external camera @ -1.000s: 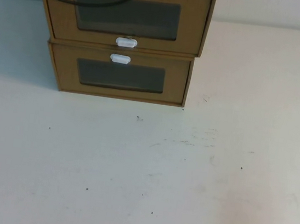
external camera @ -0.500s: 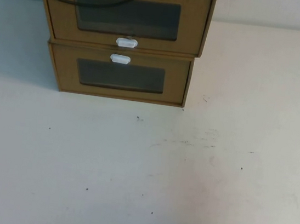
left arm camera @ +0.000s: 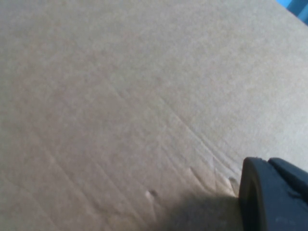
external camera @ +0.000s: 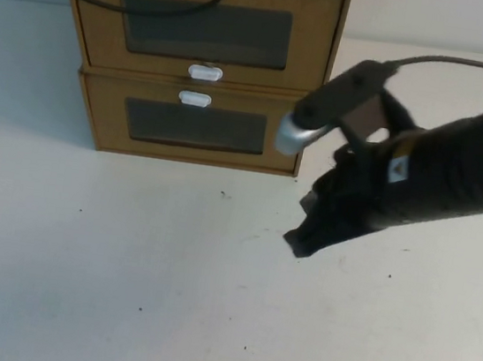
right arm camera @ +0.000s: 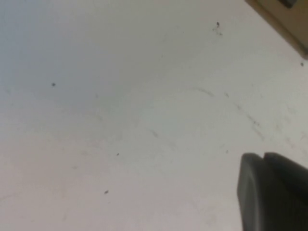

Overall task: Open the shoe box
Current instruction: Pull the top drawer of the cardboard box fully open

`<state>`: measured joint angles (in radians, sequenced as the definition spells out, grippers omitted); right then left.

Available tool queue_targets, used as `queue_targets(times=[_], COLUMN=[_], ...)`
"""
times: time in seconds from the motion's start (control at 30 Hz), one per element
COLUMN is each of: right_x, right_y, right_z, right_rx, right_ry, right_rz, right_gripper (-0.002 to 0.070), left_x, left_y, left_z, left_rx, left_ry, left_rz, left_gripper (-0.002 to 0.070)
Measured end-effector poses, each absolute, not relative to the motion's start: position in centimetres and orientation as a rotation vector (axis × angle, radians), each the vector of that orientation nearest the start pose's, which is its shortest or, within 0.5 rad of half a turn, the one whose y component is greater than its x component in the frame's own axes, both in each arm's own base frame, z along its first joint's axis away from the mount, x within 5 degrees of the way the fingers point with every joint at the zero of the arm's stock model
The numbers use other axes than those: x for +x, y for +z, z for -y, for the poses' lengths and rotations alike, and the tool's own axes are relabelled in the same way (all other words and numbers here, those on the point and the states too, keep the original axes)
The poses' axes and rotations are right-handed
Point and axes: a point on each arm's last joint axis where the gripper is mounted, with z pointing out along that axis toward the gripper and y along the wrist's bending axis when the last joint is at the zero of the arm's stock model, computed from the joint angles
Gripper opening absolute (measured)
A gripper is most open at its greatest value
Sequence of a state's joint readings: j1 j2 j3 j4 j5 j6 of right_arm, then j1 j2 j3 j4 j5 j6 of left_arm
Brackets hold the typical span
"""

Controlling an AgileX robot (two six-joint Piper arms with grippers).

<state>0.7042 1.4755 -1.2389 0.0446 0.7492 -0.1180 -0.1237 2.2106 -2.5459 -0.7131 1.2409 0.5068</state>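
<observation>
Sweeping in from the right edge, the right arm now hangs over the white table, where a moment ago only a dark tip showed. Its right gripper is pressed together and holds nothing. It is high above the bare tabletop, in front of the boxes and off their right corner.

Behind it two brown shoe boxes stand stacked, the lower box under the upper box. Each has a dark window and a white tab, and both fronts are flush and closed.

Out of the high view, the left gripper sits close over plain cardboard. Whether it is spread or pressed together I cannot tell.

I judge the reach has only begun: no tab is touched yet.
</observation>
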Motion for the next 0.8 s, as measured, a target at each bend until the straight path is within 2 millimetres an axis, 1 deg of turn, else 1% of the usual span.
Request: queue_targets(times=[0.13, 0.2, 0.3, 0.4, 0.53, 0.6, 0.7, 0.8], right_x=[24.9, 25.2, 25.8, 26.9, 28.1, 28.5, 28.8, 29.2], right_y=[31.3, 30.6, 29.3, 28.5, 27.5, 27.1, 26.7, 26.6], right_z=[-24.6, -25.9, -27.6, -28.7, -30.0, -30.7, -31.8, -32.8], right_rx=[-1.139, -1.207, -1.286, -1.32, -1.328, -1.362, -1.407, -1.416], right_ry=[0.014, -0.123, -0.302, -0.443, -0.532, -0.558, -0.549, -0.55], right_rz=[-2.129, -2.028, -1.876, -1.727, -1.561, -1.463, -1.367, -1.333], right_gripper=[-0.0015, -0.0015, -0.0015, -0.0015, -0.0011, 0.0004, 0.0058, 0.013], left_x=[46.2, 46.2, 46.2, 46.2, 46.2, 46.2, 46.2, 46.2], left_y=[40.2, 40.2, 40.2, 40.2, 40.2, 40.2, 40.2, 40.2], left_z=[11.4, 11.4, 11.4, 11.4, 11.4, 11.4, 11.4, 11.4], left_rx=[0.72, 0.72, 0.719, 0.719, 0.719, 0.719, 0.718, 0.714], left_ry=[-0.698, -0.698, -0.699, -0.699, -0.699, -0.699, -0.699, -0.702], left_rz=[-2.078, -2.078, -2.079, -2.079, -2.079, -2.079, -2.079, -2.081], left_gripper=[-0.0005, -0.0005, -0.0005, -0.0005, -0.0005, -0.0005, -0.0005, -0.0005])
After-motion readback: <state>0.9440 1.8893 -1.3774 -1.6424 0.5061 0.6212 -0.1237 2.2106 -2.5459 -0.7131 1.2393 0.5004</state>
